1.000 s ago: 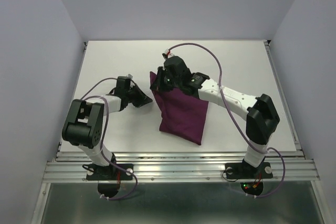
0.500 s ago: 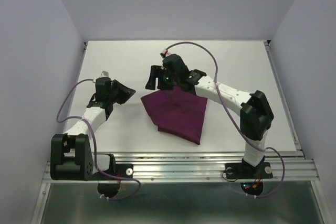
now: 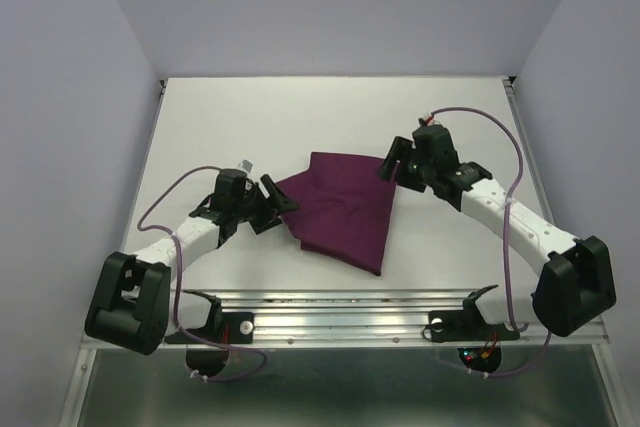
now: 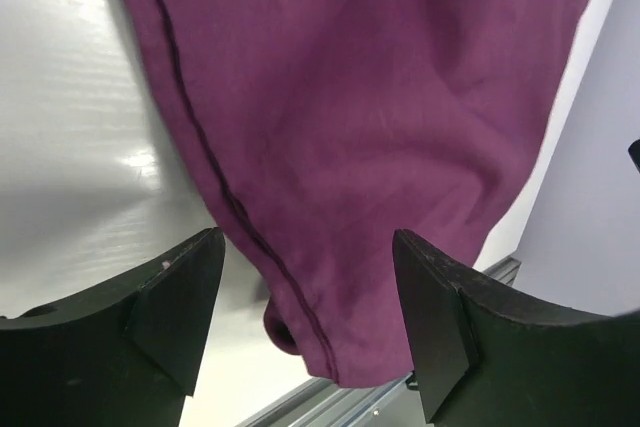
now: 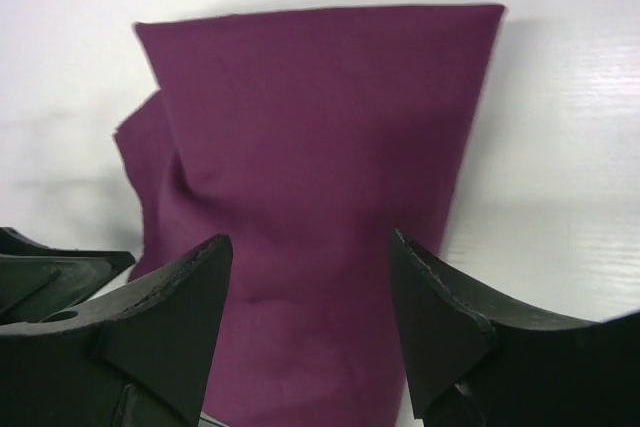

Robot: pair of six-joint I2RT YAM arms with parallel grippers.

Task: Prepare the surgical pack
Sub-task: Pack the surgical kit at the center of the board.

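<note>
Surgical pack (image 3: 345,209), a folded maroon cloth, lies flat on the white table (image 3: 220,117). Its narrow end is close to the near edge at about mid-width, and its broad end reaches toward the table's middle. At its left corner the left gripper (image 3: 280,205) sits low, jaws spread wide with nothing pinched. Farther back, the right gripper (image 3: 392,161) hovers by the cloth's far right corner, jaws likewise apart and empty.

A robotics lab cell: white desk (image 3: 220,117), plain lavender walls (image 3: 340,7) around it, aluminium rail (image 3: 340,325) in front.
</note>
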